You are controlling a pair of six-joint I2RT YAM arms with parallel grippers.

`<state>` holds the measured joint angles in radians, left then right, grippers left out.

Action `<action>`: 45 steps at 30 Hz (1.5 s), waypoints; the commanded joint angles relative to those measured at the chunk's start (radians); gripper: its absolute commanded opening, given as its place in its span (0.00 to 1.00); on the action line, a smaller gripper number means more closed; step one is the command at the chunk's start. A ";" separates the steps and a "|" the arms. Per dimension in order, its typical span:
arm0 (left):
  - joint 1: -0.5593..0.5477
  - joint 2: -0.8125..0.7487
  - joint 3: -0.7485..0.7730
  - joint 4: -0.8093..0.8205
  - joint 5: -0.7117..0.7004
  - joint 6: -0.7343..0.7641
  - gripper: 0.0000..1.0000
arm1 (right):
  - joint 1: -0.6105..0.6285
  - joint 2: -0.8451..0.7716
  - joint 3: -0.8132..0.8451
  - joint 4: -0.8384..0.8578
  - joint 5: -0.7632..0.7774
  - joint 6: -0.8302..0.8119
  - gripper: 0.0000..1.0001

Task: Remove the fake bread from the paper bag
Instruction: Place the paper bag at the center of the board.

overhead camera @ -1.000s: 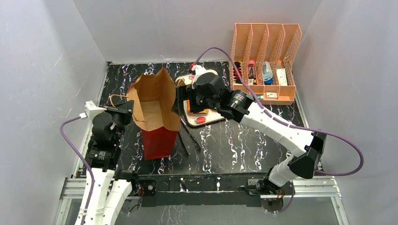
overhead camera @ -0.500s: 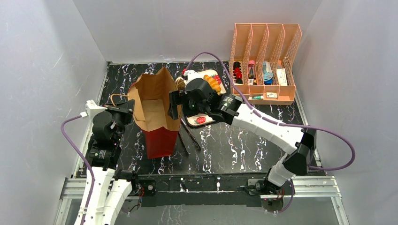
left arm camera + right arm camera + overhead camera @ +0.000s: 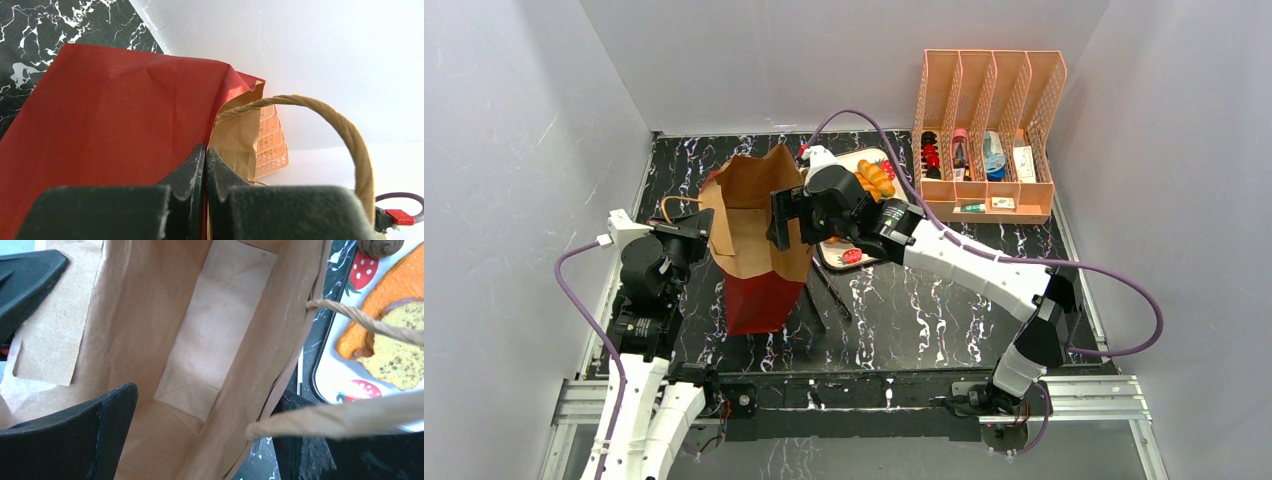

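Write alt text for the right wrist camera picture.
Looking down into the open brown paper bag; the part of its inside that shows holds no bread. The right gripper is open, its fingers at the bottom corners. At right, behind a twine handle, a strawberry-print tray holds orange bread and a tan slice.
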<state>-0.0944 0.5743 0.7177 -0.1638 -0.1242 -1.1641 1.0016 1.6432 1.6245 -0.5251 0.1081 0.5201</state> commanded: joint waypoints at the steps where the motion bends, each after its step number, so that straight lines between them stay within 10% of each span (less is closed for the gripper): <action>1: -0.001 -0.010 -0.015 0.055 0.019 -0.013 0.00 | 0.003 0.021 0.006 0.122 -0.004 -0.021 0.98; 8: -0.001 0.003 -0.017 0.075 0.022 -0.020 0.00 | -0.001 0.062 0.030 0.117 0.014 -0.025 0.88; 14: -0.001 0.007 -0.021 0.082 0.023 -0.023 0.01 | -0.010 0.123 0.091 0.080 0.024 -0.038 0.44; 23: -0.001 0.016 0.036 -0.010 0.023 0.035 0.42 | -0.016 0.221 0.264 0.001 0.044 -0.048 0.04; 45: -0.001 -0.106 0.101 -0.254 -0.111 0.046 0.77 | -0.042 0.319 0.483 -0.060 0.037 -0.070 0.00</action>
<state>-0.0944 0.4957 0.7918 -0.4122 -0.1780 -1.1046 0.9665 1.9926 2.0609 -0.6125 0.1390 0.4698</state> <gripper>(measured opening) 0.768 0.008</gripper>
